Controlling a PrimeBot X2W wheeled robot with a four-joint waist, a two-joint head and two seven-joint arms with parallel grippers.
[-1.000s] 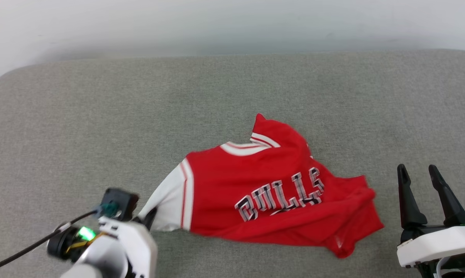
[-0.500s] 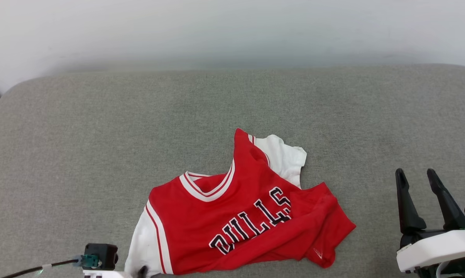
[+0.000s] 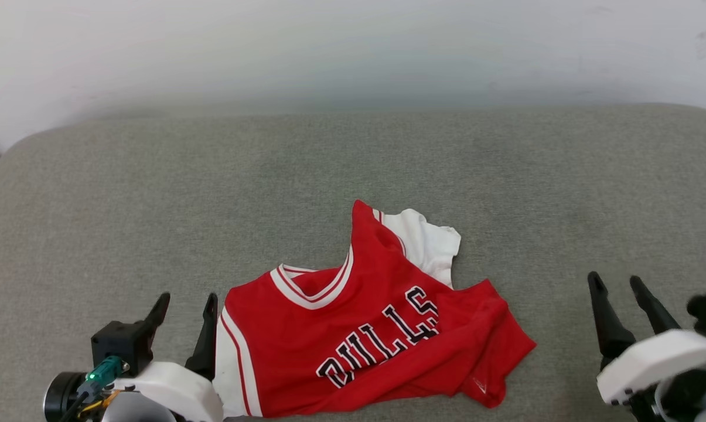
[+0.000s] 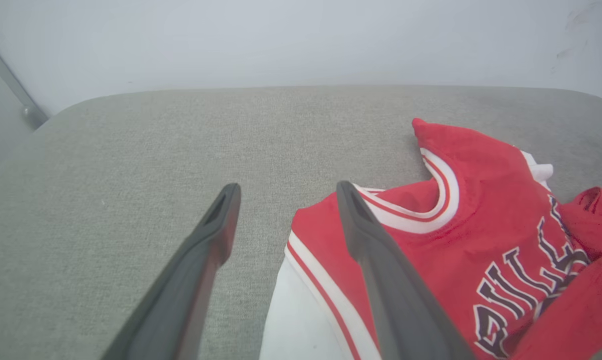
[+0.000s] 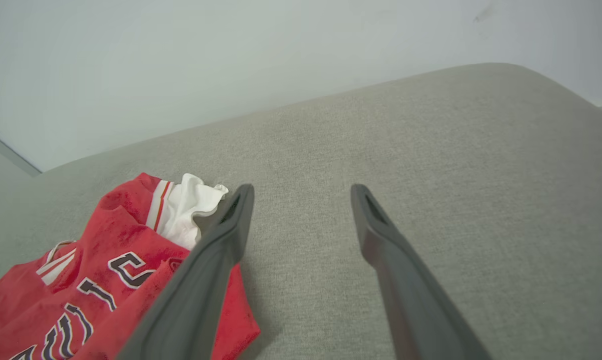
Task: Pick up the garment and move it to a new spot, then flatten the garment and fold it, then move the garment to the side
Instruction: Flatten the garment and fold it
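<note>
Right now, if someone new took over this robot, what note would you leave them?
Left gripper: open, just released the white sleeve, now beside it.
Right gripper: open, clear of the garment.
Garment: rumpled, lettering up, on the grey cushion.
Done: pick-up and move.
Left: flatten, fold, move aside.

One garment (image 3: 382,328), two grippers (image 3: 188,297) (image 3: 614,278), seemingly one grey cushion (image 3: 353,158).
</note>
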